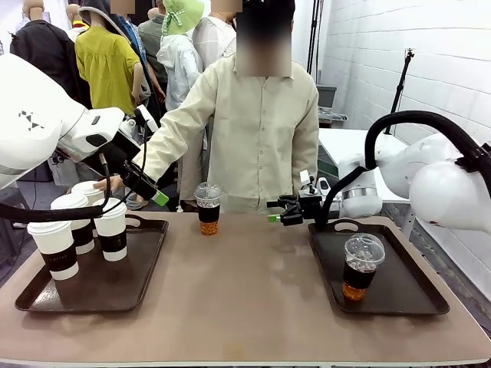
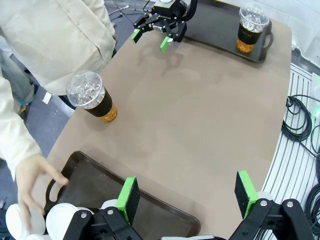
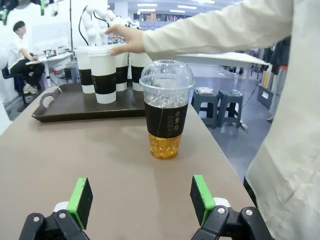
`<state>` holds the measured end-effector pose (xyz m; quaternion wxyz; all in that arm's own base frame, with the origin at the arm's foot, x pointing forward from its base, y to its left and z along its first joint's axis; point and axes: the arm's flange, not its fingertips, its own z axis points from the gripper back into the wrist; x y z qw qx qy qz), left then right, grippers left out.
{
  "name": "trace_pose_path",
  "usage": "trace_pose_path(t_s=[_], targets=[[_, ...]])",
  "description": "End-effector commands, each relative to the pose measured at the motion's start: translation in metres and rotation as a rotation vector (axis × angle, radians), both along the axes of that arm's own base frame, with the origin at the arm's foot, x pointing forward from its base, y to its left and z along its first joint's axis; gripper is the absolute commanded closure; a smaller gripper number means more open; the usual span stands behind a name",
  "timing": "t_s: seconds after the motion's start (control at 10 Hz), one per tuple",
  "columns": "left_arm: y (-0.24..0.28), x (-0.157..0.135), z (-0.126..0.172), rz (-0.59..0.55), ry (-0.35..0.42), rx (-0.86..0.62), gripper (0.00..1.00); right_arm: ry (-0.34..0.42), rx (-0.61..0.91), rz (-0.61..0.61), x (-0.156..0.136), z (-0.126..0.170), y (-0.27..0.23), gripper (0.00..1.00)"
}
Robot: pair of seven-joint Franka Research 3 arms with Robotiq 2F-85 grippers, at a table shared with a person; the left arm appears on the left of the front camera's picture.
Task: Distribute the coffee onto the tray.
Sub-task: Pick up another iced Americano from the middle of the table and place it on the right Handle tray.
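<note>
- Lining up the right gripper point(image 3: 142, 197), fingers apart, with the clear cup point(image 3: 166, 80) at twelve o'clock; grip its dark band point(image 3: 166, 119) squarely.
- Left gripper point(image 2: 187, 194): fingers apart, empty.

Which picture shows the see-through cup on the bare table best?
The right wrist view: the clear cup stands close and whole, dome lid, dark band and amber drink plain. The front view shows it small and far. The left wrist view looks down on its lid.

Open table point(image 3: 75, 150) lies between right gripper point(image 3: 141, 195) and dome-lidded cup point(image 3: 166, 107); a person's hand point(image 3: 125, 40) seemingly covers the paper cups point(image 3: 105, 75).
</note>
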<state>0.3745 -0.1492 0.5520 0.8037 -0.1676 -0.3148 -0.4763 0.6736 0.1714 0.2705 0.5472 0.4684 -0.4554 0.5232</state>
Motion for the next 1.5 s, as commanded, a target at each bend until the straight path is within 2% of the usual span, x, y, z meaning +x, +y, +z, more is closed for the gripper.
trace_pose_path(t_s=[0.0,0.6,0.8,1.4], targets=[[0.002,0.002,-0.001,-0.008,-0.001,-0.006,0.00,0.027,0.015,-0.029,0.016,-0.002,0.019,0.00],[0.002,0.002,-0.001,-0.008,-0.001,-0.006,0.00,0.061,0.011,-0.040,0.032,-0.008,0.044,0.00],[0.002,0.002,-0.001,-0.008,-0.001,-0.006,0.00,0.042,0.009,-0.015,0.021,-0.008,0.035,0.00],[0.002,0.002,-0.001,-0.008,-0.001,-0.006,0.00,0.040,0.009,-0.018,0.023,-0.008,0.034,0.00]])
